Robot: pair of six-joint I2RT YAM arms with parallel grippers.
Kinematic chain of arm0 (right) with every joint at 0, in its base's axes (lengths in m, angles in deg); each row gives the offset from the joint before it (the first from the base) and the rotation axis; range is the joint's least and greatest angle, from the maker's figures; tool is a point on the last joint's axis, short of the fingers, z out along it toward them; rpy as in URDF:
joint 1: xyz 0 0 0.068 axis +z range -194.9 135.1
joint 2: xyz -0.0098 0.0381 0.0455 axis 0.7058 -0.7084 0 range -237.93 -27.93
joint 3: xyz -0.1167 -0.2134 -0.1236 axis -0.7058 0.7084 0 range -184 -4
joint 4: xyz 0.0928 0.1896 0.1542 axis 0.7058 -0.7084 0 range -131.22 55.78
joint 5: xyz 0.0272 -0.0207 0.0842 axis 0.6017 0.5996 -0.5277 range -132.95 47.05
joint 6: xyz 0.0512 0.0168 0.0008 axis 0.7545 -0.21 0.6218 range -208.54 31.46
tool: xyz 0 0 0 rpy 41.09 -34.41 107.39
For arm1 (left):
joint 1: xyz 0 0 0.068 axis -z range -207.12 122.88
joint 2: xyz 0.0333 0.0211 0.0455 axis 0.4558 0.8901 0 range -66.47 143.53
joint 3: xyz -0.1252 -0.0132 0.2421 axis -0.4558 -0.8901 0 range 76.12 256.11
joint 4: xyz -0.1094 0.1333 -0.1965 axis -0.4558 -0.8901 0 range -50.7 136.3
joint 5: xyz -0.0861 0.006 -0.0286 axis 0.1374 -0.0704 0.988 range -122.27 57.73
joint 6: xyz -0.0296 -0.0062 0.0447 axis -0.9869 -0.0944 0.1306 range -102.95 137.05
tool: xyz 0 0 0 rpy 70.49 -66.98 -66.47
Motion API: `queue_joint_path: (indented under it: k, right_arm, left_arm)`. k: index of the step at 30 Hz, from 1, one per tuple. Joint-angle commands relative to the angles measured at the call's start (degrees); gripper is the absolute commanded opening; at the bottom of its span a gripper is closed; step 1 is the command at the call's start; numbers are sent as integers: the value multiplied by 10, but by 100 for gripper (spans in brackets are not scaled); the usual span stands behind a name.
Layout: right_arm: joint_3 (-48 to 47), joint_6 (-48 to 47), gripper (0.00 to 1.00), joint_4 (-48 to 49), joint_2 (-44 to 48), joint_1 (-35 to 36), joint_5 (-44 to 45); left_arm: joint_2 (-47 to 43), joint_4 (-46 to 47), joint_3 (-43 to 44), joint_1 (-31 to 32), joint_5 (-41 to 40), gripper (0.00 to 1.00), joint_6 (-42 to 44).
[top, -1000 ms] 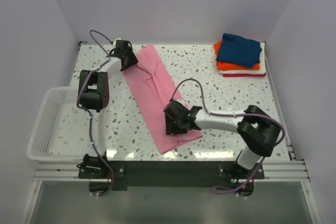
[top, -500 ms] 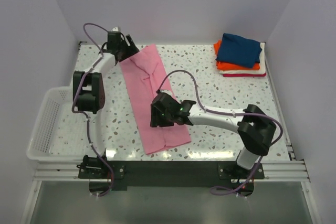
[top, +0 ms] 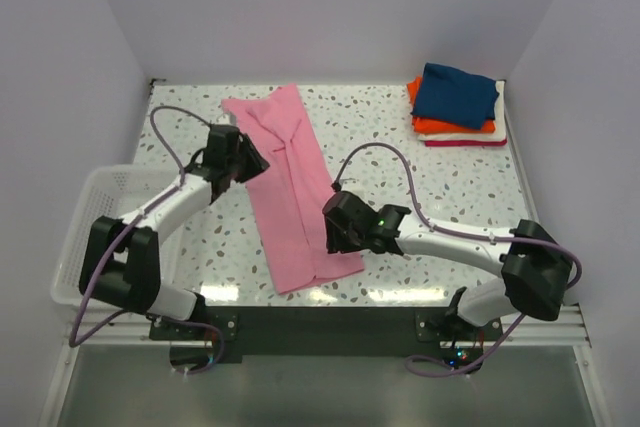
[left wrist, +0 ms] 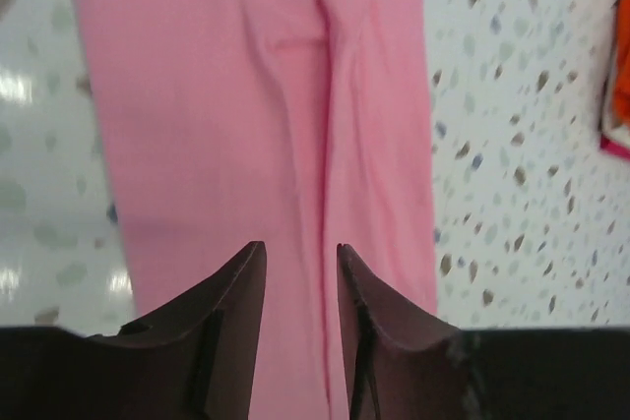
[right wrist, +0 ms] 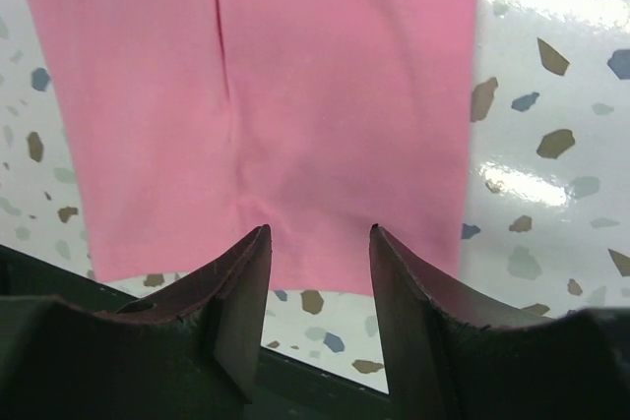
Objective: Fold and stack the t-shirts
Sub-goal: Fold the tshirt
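The light pink t-shirt (top: pixel 290 192) lies folded into a long narrow strip on the table, running from the back down to the near edge. My left gripper (top: pixel 252 160) hovers over the strip's left edge, open and empty; in the left wrist view (left wrist: pixel 300 248) the pink cloth (left wrist: pixel 266 95) lies below the parted fingers. My right gripper (top: pixel 335 237) is open and empty over the strip's near right end; the right wrist view (right wrist: pixel 320 231) shows the hem (right wrist: pixel 295 145) below. A folded stack stands at the back right with the navy shirt (top: pixel 455 95) on top, then orange (top: pixel 438 128), white and red.
A white plastic basket (top: pixel 88 237) stands on the table's left side. The black rail (top: pixel 330 322) with the arm bases runs along the near edge. White walls close in the back and sides. The stack's orange edge shows in the left wrist view (left wrist: pixel 622 66).
The left arm has pulled back from the strip's far end to its left edge at mid-length. The right gripper has shifted a little to the right. The strip lies straighter than one second ago.
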Motion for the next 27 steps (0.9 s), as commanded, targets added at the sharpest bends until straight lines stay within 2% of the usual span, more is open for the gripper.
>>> queue_joint_path:
  k: [1, 5, 10, 16, 27]
  right_arm:
    - [30, -20, 48, 1, 28, -2, -2]
    - [55, -28, 43, 7, 23, -1, -15]
    - [82, -27, 41, 8, 11, -1, -12]
    - [102, -26, 41, -5, 17, -2, 11]
    - [119, -24, 37, -21, 29, -1, 10]
  left_arm:
    - [-70, -30, -101, 52, -57, 36, -35]
    - [-161, -61, -171, 124, -67, 22, -56]
    - [-216, -87, -233, 202, -67, 13, -81]
    - [-209, -133, -236, 295, -78, 13, -110]
    - [-171, -157, -244, 395, -54, 9, -127]
